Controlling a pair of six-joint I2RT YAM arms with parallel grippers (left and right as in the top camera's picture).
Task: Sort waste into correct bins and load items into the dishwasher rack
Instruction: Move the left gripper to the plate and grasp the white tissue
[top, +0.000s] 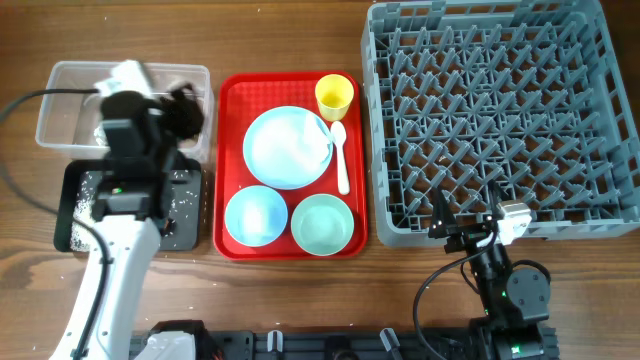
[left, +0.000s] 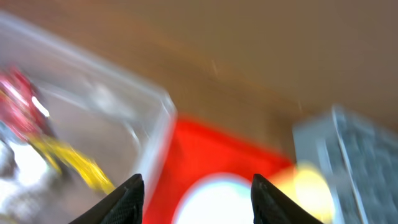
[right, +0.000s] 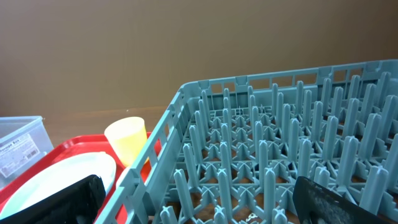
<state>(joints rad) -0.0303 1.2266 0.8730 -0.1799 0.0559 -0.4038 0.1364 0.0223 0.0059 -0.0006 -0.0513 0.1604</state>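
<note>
My left gripper (top: 185, 110) hangs over the right end of the clear tub bin (top: 60, 110), open and holding nothing (left: 199, 199). In the blurred left wrist view a red-silver wrapper (left: 22, 102) and a yellow wrapper (left: 74, 162) lie in the tub. The black tray bin (top: 70, 215) holds scattered rice grains (top: 185, 200). A pale blue plate (top: 288, 147), yellow cup (top: 334, 96), white spoon (top: 340, 155), light blue bowl (top: 256, 215) and pale green bowl (top: 322, 224) sit on the red tray. My right gripper (top: 466, 210) stands open at the front edge of the dishwasher rack (top: 500, 110), empty (right: 199, 205).
The red serving tray (top: 230, 90) lies between the bins and the rack. Through the right wrist camera I see the rack's pegs (right: 280, 155), the yellow cup (right: 127, 140), the plate (right: 62, 180) and a corner of the clear tub (right: 18, 146). Cables trail along the table's near edge.
</note>
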